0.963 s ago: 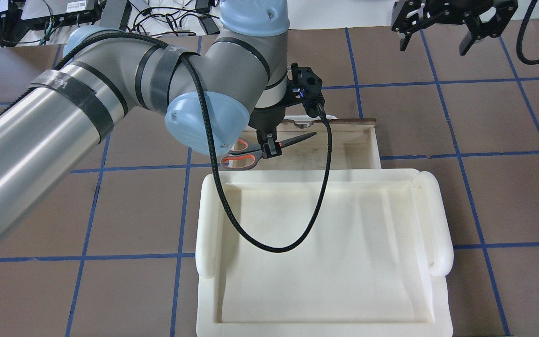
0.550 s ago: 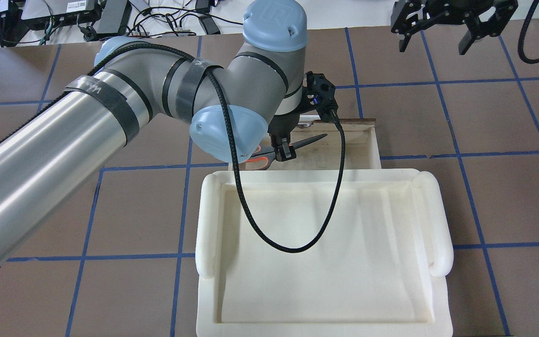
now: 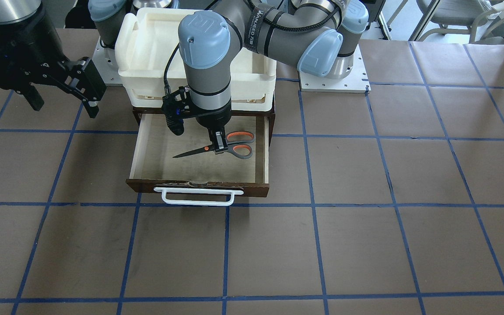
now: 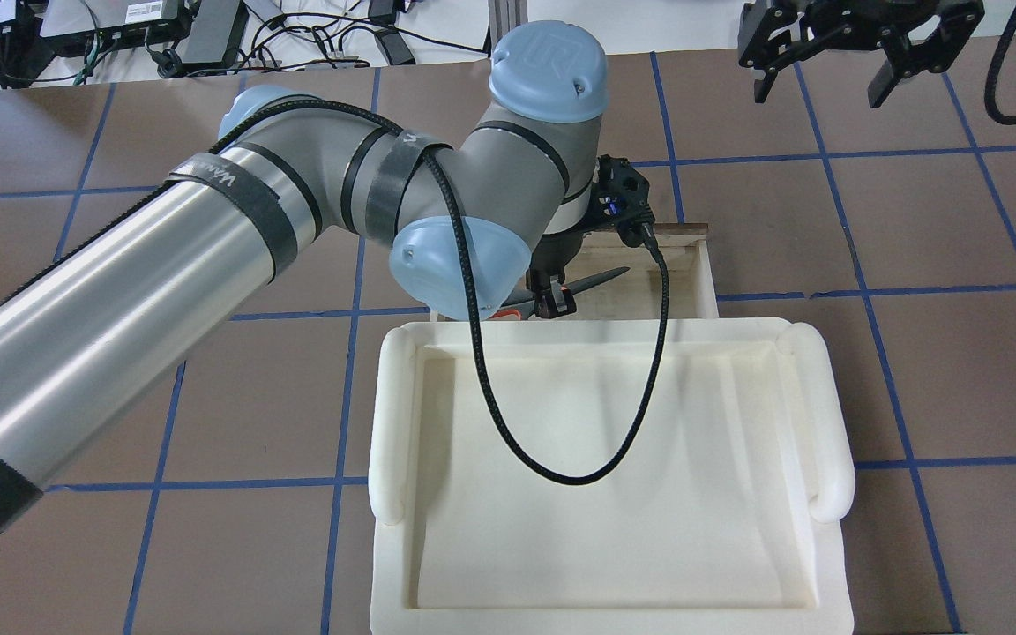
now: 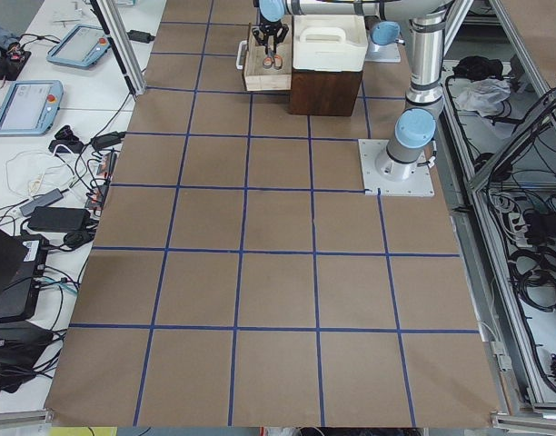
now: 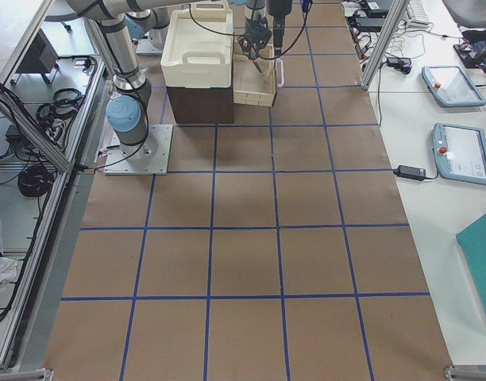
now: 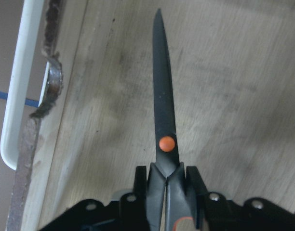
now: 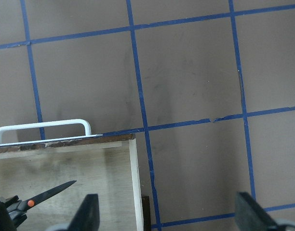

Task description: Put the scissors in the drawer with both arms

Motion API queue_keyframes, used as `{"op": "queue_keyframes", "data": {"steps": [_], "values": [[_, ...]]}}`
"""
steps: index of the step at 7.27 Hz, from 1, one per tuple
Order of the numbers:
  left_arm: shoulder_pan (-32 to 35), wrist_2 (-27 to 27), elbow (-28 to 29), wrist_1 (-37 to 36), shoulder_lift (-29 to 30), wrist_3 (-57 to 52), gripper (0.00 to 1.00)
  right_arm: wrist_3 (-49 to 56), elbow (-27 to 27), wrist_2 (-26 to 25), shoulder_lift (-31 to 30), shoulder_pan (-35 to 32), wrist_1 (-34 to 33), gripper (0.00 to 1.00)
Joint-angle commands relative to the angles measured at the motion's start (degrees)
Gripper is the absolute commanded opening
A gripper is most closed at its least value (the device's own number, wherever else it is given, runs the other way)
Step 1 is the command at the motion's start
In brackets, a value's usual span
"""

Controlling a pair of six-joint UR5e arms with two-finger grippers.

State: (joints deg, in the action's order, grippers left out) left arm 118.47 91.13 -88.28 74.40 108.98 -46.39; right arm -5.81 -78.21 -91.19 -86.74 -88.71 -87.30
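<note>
The drawer (image 3: 147, 186) stands pulled out on the desk (image 3: 365, 197), its floor open from above. The scissors (image 3: 193, 152) hang level and low over that floor, likely for a gentle release. The left end effector (image 3: 219, 148) pinches them behind the pivot. The right end effector (image 3: 64, 105) is spread, empty, off to the side.

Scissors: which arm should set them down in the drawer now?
Left. The left gripper is shut on the scissors over the open drawer; the right gripper hangs open and empty off to the side.
</note>
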Motion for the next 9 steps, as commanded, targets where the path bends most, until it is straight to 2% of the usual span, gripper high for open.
{"op": "queue_keyframes", "data": {"steps": [1, 4, 7, 9], "values": [[0.09, -0.07, -1.62, -1.88, 0.18, 0.34, 0.24, 0.01, -0.71, -0.13, -0.71, -0.06, 0.19, 1.00], [0.79, -0.07, -2.07, -2.42, 1.15, 0.69, 0.25, -0.16, -3.51, 2.06, -0.88, -0.06, 0.02, 1.00], [1.15, -0.42, -2.07, -2.42, 2.11, 0.61, 0.25, -0.25, -3.79, 1.89, -0.98, -0.76, 0.02, 1.00], [1.15, -4.00, -2.16, -3.12, 2.73, 0.52, 0.63, -0.25, -3.87, 1.89, -0.98, -0.76, 0.11, 1.00]]}}
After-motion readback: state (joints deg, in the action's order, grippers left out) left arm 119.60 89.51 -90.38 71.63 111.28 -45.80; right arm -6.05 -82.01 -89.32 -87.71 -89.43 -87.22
